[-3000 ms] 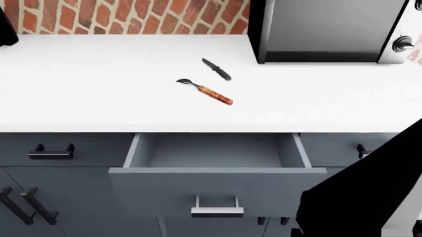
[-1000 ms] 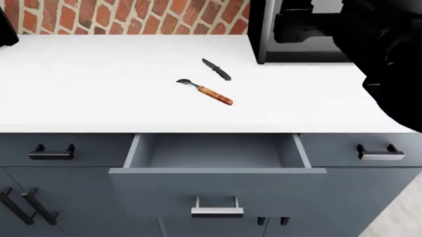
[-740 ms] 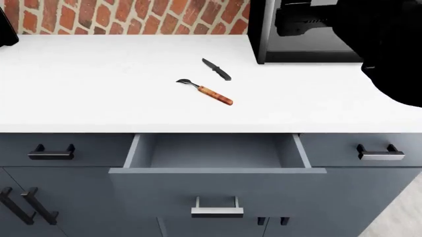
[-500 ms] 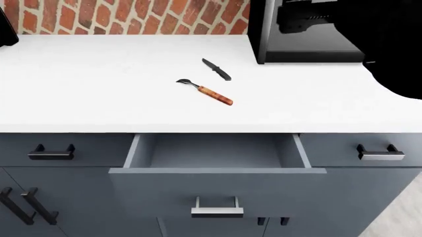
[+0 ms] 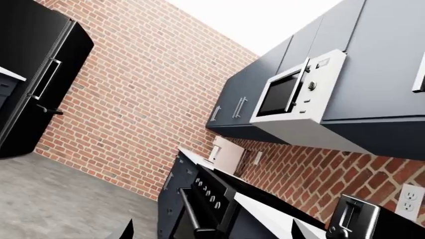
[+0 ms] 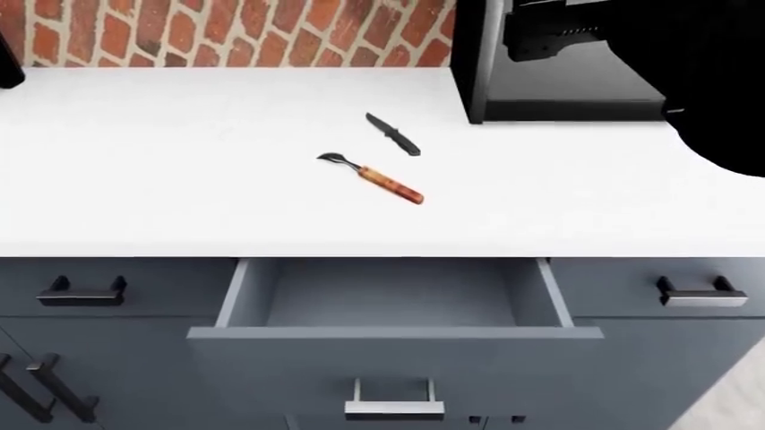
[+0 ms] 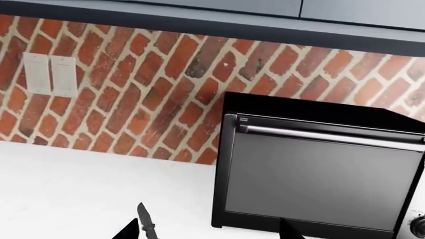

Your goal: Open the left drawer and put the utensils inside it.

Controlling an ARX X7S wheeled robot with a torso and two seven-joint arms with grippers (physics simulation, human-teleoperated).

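The middle drawer point(image 6: 395, 309) stands pulled out, with nothing visible in its grey-blue box. Behind the drawer, on the white counter point(image 6: 179, 161), lie the fork point(image 6: 372, 178) and, just beyond it, the knife point(image 6: 393, 134), both untouched. The right arm point(image 6: 669, 63) hangs over the counter, beside the toaster oven point(image 7: 319, 174). Both claws look open.

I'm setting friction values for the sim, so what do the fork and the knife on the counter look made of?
The small fork seems to have a dark metal head and a glossy orange-brown wooden handle with faint grain. The short all-dark knife looks like matte dark metal with a black handle, perhaps plastic; its texture is too small to tell.
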